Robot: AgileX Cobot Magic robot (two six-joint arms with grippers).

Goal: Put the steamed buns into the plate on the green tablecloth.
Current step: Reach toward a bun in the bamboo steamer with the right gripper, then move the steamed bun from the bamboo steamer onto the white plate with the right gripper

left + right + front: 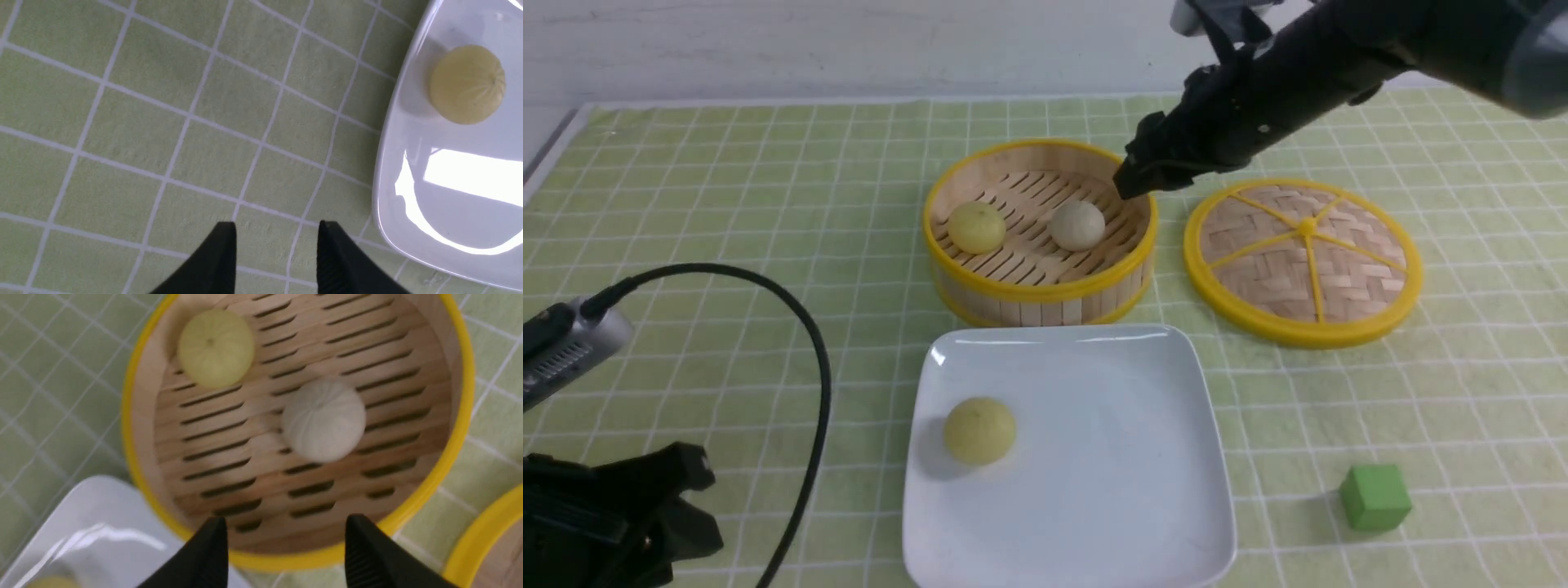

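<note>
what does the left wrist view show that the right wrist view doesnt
Only the left wrist view: the left gripper, jaws apart over the bare green tablecloth, and the plated yellow bun in full. Only the right wrist view: the right gripper, jaws apart, the steamer basket holding a second yellow bun and a greyish bun, plus the lid's rim. Both: the plate and the green tablecloth.

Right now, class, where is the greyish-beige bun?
In the front view, the greyish-beige bun sits inside the steamer basket, in its right half, to the right of the yellow bun there and close to the right gripper.
</note>
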